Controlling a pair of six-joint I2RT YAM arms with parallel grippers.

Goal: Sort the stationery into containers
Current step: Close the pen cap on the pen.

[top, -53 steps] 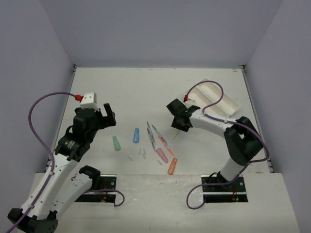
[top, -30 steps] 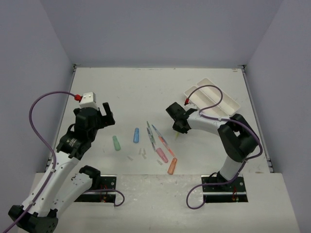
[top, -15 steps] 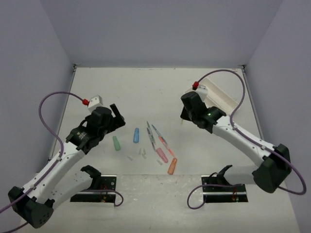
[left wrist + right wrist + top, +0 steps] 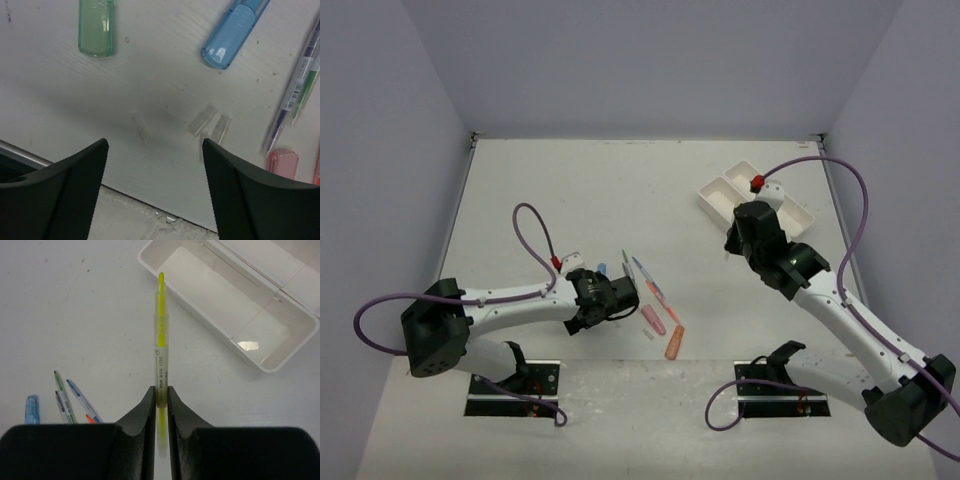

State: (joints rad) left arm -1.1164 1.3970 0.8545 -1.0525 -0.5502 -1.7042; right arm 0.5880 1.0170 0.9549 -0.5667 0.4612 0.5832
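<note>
Pinching yellow pen point(image 4: 160, 330) in right gripper point(image 4: 160, 395), long axis aimed at tray point(image 4: 215, 326) just ahead, toward table's point(image 4: 570, 180) far right corner; left gripper point(image 4: 155, 145) spread over clear bits point(image 4: 210, 122).

One white tray point(image 4: 725, 192) with two compartments is counted. At least four thin pens are seen: yellow pen point(image 4: 160, 340), green pen point(image 4: 58, 381), dark pen point(image 4: 62, 409), blue pen point(image 4: 77, 392). Four stubby pieces are counted: green piece point(image 4: 96, 27), blue piece point(image 4: 235, 32), pink piece point(image 4: 282, 162), orange piece point(image 4: 674, 342). At least four clear bits point(image 4: 202, 120) are seen.

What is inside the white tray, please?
In the white tray, the near compartment is bare; the far one is partly hidden. The right gripper holds the yellow pen.
</note>
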